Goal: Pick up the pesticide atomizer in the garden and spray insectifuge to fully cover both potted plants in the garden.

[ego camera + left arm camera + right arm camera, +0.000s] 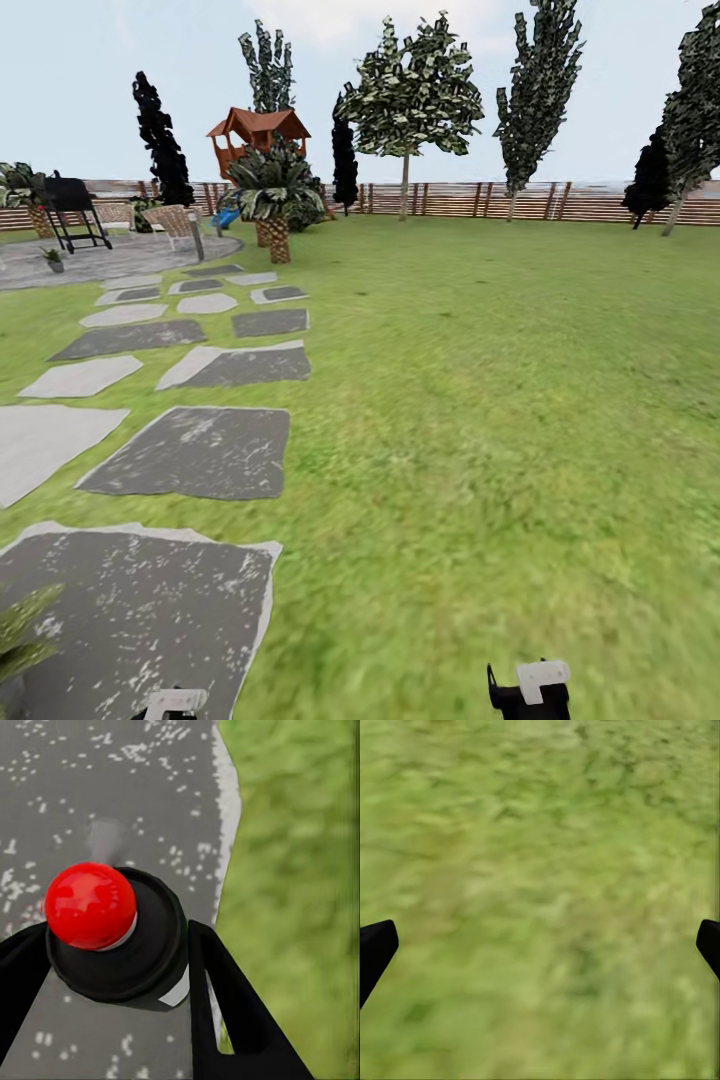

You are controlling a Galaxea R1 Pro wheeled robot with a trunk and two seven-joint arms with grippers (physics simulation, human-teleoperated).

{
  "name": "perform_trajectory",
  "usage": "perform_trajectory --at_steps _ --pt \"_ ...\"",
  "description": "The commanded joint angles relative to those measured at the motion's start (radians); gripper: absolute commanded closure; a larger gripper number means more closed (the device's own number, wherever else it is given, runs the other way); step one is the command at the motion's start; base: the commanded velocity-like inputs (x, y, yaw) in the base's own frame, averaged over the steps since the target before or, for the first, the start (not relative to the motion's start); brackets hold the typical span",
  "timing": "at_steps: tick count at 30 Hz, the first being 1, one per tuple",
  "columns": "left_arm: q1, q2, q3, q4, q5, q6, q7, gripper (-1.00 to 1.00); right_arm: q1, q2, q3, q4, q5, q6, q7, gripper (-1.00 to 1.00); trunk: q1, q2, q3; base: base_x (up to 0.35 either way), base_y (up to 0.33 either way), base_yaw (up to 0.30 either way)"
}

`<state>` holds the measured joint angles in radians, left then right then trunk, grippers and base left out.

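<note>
Left gripper (112, 967) clamped on pesticide atomizer (112, 937), long axis along fingers, red cap (90, 905) outward over stepping stone (75, 795). Right gripper (540, 945) spread wide, empty, above grass (540, 832). Potted plant visible on patio near grill.

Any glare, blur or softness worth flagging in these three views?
Head view: distant trees look blocky; grass smeared. Left wrist view: white glare spots on the pesticide atomizer's red cap, held between the left gripper's fingers. Right wrist view: grass blurred, textureless.
</note>
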<state>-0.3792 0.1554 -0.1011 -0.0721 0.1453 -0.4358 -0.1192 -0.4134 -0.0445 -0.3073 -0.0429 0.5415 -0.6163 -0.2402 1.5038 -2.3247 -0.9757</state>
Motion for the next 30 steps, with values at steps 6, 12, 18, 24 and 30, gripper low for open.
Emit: perform_trajectory --at_steps 6,12,18,24,30 --pt "0.002 0.0 -0.008 0.001 0.011 -0.003 -0.003 1.0 -0.001 0.0 -0.003 0.002 0.011 -0.002 -0.007 -1.0 0.0 0.0 -0.001 0.333 -0.029 0.0" --pt "0.002 -0.002 -0.008 0.001 0.01 -0.003 -0.003 1.0 -0.001 0.0 -0.003 0.002 0.012 -0.002 -0.007 -1.0 0.0 0.0 -0.001 0.34 0.03 0.081" --pt "0.002 -0.002 -0.009 0.002 0.008 -0.003 -0.003 1.0 -0.001 0.0 -0.004 0.002 0.011 -0.002 -0.007 -1.0 0.0 0.0 -0.001 0.34 0.074 0.075" --pt "0.002 -0.002 -0.009 0.002 0.006 -0.004 -0.003 1.0 -0.001 0.0 -0.004 0.002 0.012 -0.002 -0.007 -1.0 0.0 0.0 -0.001 0.34 0.009 0.002" --pt "0.002 -0.004 -0.009 0.002 0.005 -0.004 -0.003 1.0 -0.001 0.0 -0.003 0.002 0.012 -0.002 -0.007 -1.0 0.0 0.0 -0.001 0.34 0.0 0.0"
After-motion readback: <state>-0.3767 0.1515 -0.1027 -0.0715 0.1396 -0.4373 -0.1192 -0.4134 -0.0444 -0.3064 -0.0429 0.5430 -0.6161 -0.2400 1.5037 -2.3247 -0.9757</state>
